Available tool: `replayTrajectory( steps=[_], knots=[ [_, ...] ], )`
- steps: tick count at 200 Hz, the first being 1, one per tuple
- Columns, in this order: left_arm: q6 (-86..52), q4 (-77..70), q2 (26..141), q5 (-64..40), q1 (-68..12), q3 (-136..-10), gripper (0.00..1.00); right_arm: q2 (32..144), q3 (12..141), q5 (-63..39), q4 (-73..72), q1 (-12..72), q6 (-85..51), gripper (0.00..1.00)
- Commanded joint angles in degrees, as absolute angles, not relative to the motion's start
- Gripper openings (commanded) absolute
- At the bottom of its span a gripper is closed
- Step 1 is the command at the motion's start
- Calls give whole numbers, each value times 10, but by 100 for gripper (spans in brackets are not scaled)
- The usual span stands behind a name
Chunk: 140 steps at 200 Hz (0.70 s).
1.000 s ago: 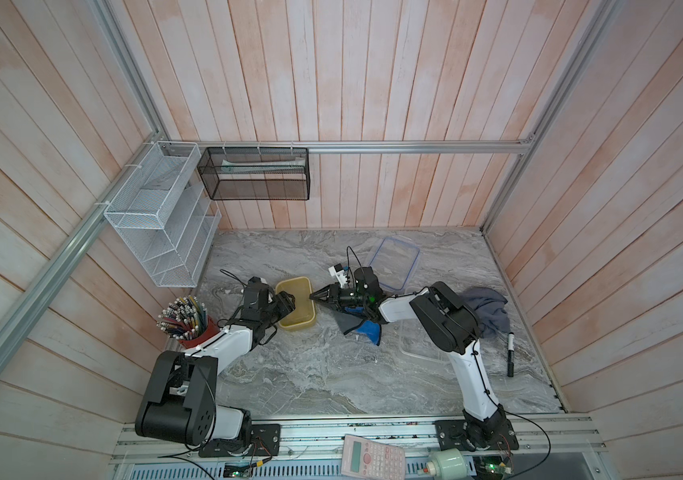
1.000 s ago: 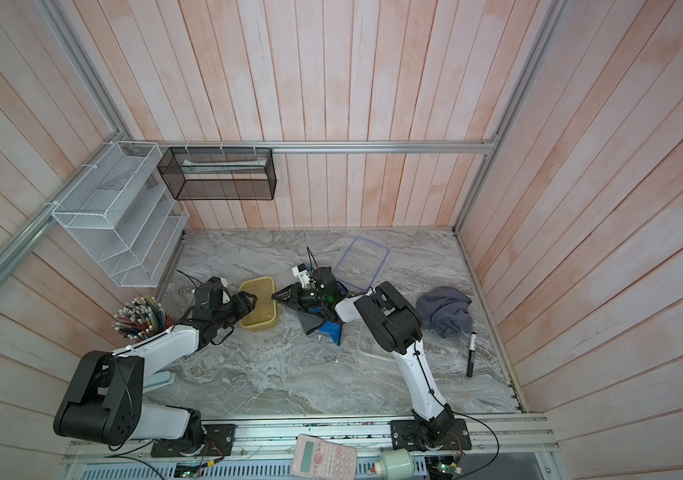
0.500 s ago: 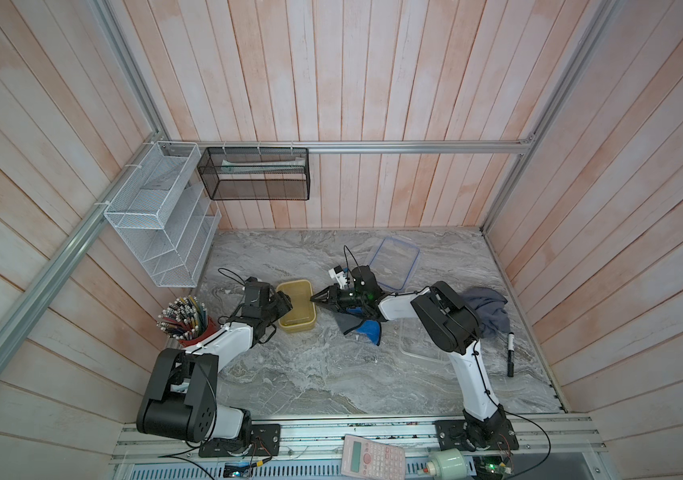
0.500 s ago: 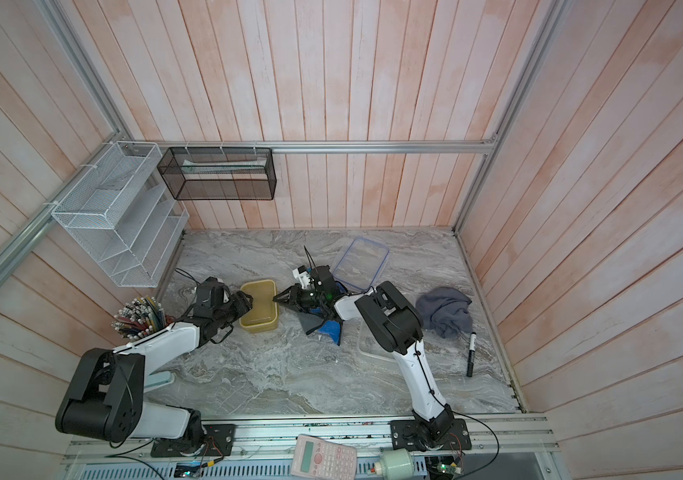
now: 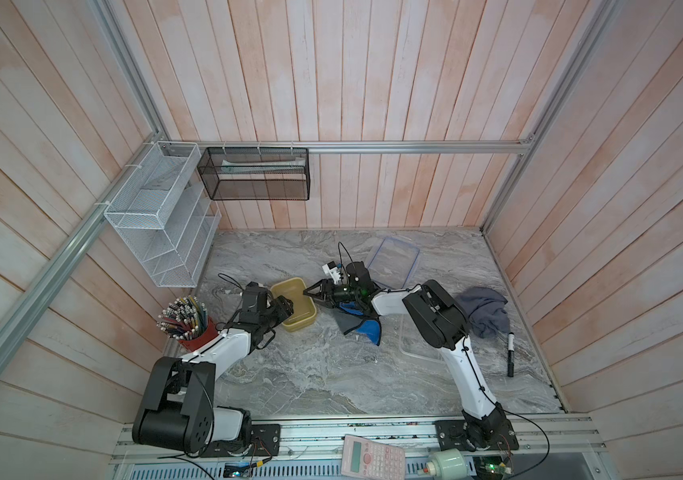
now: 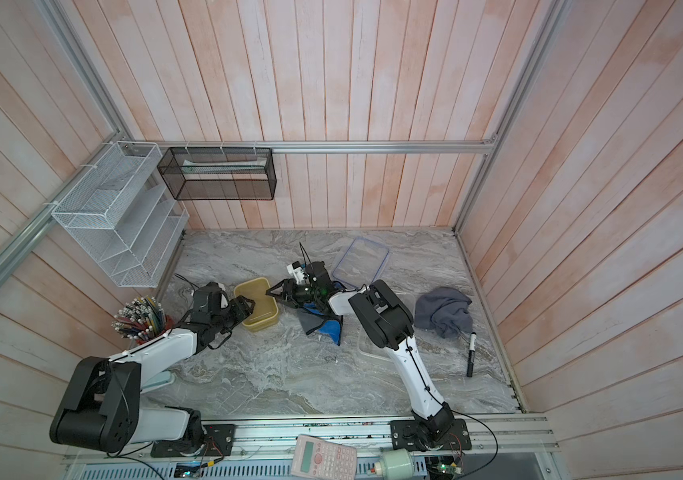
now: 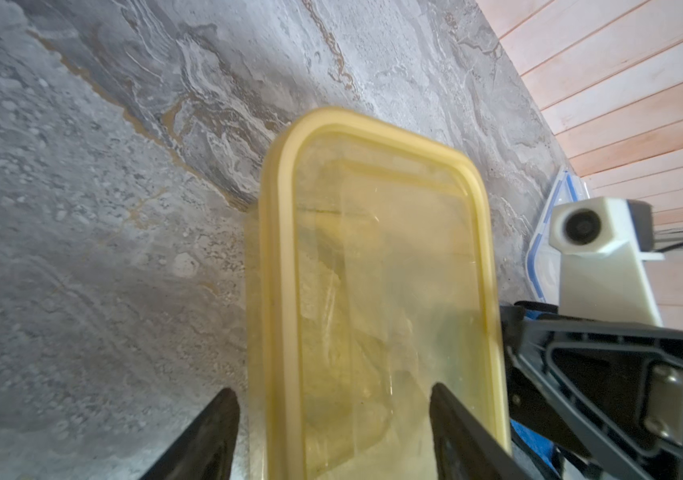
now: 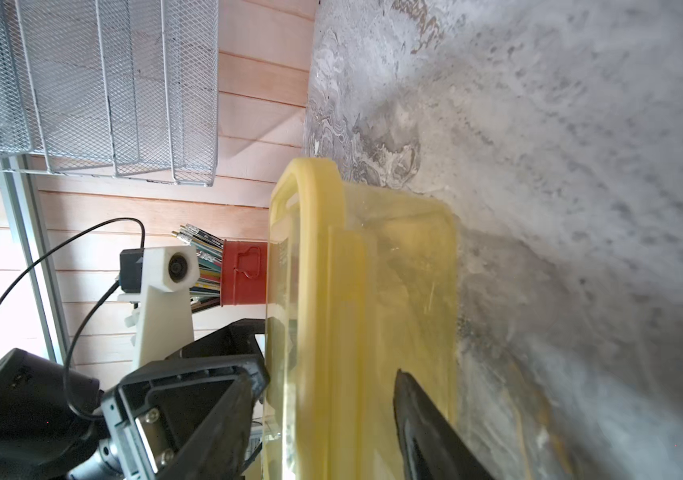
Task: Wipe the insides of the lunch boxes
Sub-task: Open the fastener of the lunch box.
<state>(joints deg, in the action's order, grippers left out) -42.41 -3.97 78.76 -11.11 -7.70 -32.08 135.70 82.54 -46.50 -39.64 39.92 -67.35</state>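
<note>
Lunch boxes like these should handle light, stiff and slick, best pinched at a wall or rim. The clear lunch box point(image 5: 412, 351) lies nearest, under the right arm point(image 5: 435, 320), with the yellow lunch box point(image 5: 294, 305) farther back on the surface point(image 5: 310, 374). Around its opposite walls the left gripper point(image 7: 330, 390) and right gripper point(image 8: 327, 372) hold their jaws spread, not pinching; a second ago the right jaws were nearly shut.

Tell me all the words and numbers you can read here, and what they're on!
No text here can be read.
calculator: markings on the keys and screen are too small to read.
pencils: the printing on them is blurred.
marker: any print on its white band is too small to read.
yellow lunch box: no writing shows.
</note>
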Motion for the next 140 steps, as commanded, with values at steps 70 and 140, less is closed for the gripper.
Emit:
replayTrajectory(
  steps=[70,140],
  knots=[
    [-473,-122,781,-182,-57,-271,72,1364,783,-473,-568,400,-815,46],
    [-495,-152,795,-185,-57,-253,71,1363,776,-464,-623,409,-854,35]
  ],
)
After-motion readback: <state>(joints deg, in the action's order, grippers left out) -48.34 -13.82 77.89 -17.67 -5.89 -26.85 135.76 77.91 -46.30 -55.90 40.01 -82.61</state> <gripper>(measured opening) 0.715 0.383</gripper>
